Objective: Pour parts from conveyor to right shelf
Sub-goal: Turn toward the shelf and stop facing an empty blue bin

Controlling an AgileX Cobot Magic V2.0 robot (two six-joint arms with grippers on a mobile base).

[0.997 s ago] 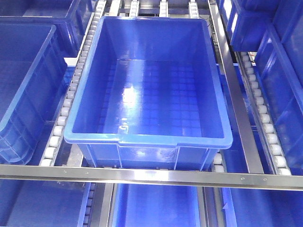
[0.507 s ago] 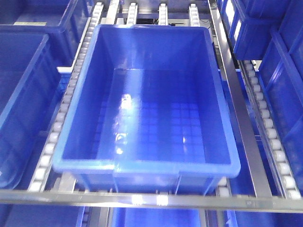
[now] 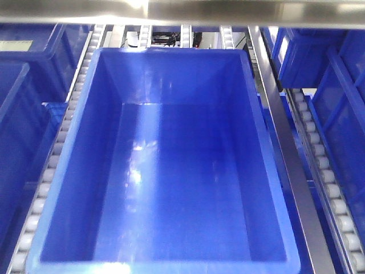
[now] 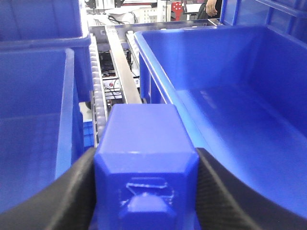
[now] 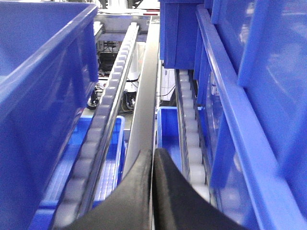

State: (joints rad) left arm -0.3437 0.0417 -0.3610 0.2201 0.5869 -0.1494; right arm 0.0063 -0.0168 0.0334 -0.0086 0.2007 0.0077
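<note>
Change: since the earlier front view the central bin (image 3: 165, 171) has grown to fill the frame; the steel cross rail (image 3: 182, 10) that ran below its near rim has dropped out of view, and another now lies along the top edge; the grid pattern on the bin floor no longer shows
Left claw: the left gripper (image 4: 145, 160) is clamped on a blue block (image 4: 144, 134); its black fingers (image 4: 62, 201) press against the block's two sides
Block position: held upright between those fingers, just left of the central bin's left wall and outside it; a roller track (image 4: 98, 100) and a steel side rail (image 4: 122, 72) run away behind it; a neighbouring bin (image 4: 33, 120) sits to its left
Right claw: the right gripper (image 5: 152, 155) has its fingertips pressed together with nothing between them; it hangs over the shelf rack (image 5: 144, 110), whose steel strip runs between two white roller tracks
Surroundings: more glossy blue bins (image 5: 249, 96) stand on the right
Writing: a pale label (image 3: 14, 44) on the far-left bin is too blurred to read; a raised moulded mark (image 4: 144, 189) on the block's near face shows no legible letters
</note>
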